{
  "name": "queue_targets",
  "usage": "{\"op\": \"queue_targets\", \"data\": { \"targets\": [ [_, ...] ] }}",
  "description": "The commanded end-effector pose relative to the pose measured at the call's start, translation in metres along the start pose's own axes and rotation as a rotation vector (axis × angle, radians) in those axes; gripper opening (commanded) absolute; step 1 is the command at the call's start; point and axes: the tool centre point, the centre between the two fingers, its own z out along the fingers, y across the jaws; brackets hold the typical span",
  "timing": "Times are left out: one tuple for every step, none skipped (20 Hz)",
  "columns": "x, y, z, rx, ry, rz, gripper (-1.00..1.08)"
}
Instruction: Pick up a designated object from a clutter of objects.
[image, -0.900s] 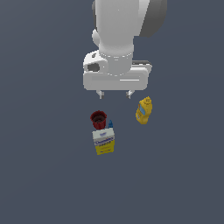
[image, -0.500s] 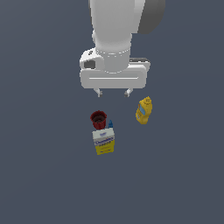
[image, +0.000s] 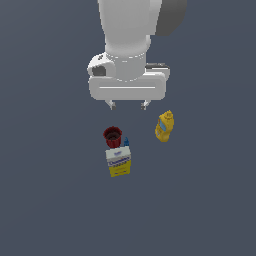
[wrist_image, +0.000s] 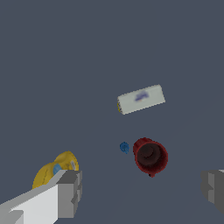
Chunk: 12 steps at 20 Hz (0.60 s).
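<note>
The white-and-yellow carton box (image: 119, 163) stands upright on the grey floor, seen from above in the wrist view as a white top (wrist_image: 141, 99). A little beyond its far side in the exterior view is a dark red cup (image: 112, 136) (wrist_image: 150, 155), with a tiny blue piece (image: 126, 142) (wrist_image: 124, 147) beside it. A yellow bottle (image: 164, 126) (wrist_image: 54, 170) stands apart, to the exterior view's right. My gripper (image: 128, 105) (wrist_image: 142, 190) hangs open well above the clutter, roughly over the cup, holding nothing.
The flat grey floor (image: 55, 200) stretches out on all sides of the small group. The white arm body (image: 130, 45) fills the upper middle of the exterior view.
The arm and gripper have shifted slightly upward and toward the exterior view's left in the picture. The objects have not moved.
</note>
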Motion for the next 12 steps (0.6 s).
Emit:
{"op": "queue_targets", "data": {
  "targets": [
    [0.0, 0.0, 0.0, 0.0, 0.0, 0.006, 1.0],
    [0.001, 0.0, 0.001, 0.0, 0.0, 0.011, 1.0],
    [0.001, 0.0, 0.001, 0.0, 0.0, 0.017, 1.0],
    [0.002, 0.001, 0.002, 0.0, 0.0, 0.025, 1.0],
    [0.002, 0.001, 0.003, 0.0, -0.001, 0.034, 1.0],
    [0.003, 0.001, 0.004, 0.001, -0.001, 0.044, 1.0],
    [0.004, 0.001, 0.005, 0.001, -0.001, 0.055, 1.0],
    [0.005, 0.002, 0.006, 0.001, -0.001, 0.067, 1.0],
    [0.006, 0.002, 0.007, 0.001, -0.001, 0.08, 1.0],
    [0.007, 0.002, 0.008, 0.001, -0.002, 0.095, 1.0],
    [0.008, 0.003, 0.01, 0.001, -0.002, 0.111, 1.0],
    [0.009, 0.003, 0.011, 0.001, -0.002, 0.128, 1.0]
  ]
}}
